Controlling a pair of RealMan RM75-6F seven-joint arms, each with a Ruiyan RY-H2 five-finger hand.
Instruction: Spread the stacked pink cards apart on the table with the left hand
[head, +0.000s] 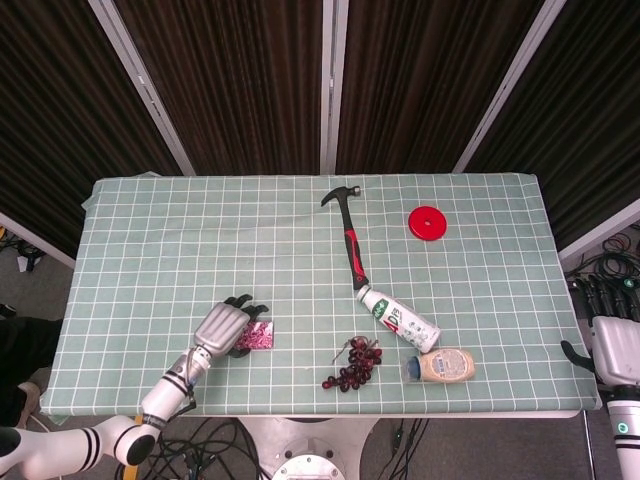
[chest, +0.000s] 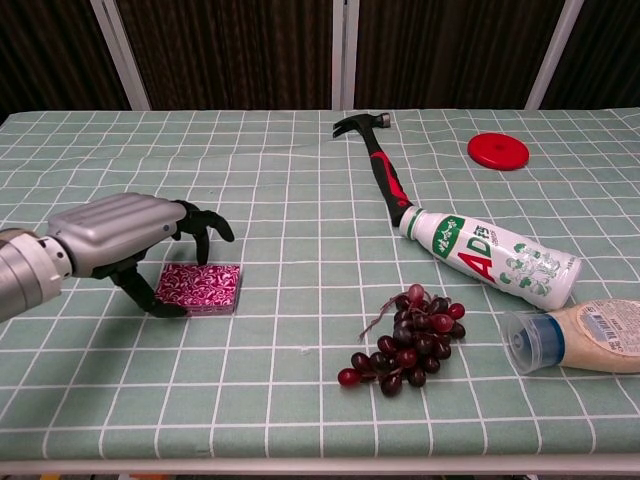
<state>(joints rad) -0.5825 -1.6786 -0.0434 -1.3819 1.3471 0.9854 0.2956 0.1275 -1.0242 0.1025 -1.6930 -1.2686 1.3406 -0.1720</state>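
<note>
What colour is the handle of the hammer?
The hammer handle is red and black, and its head is black. The chest view shows it best.

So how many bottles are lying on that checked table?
2, both lying on their sides near the right front: a white plastic bottle with green lettering at the hammer's handle end, and a beige squeeze bottle with a blue-grey cap nearer the front edge.

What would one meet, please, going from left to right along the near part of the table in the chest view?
left hand → pink cards → grapes → capped jar on its side
</note>
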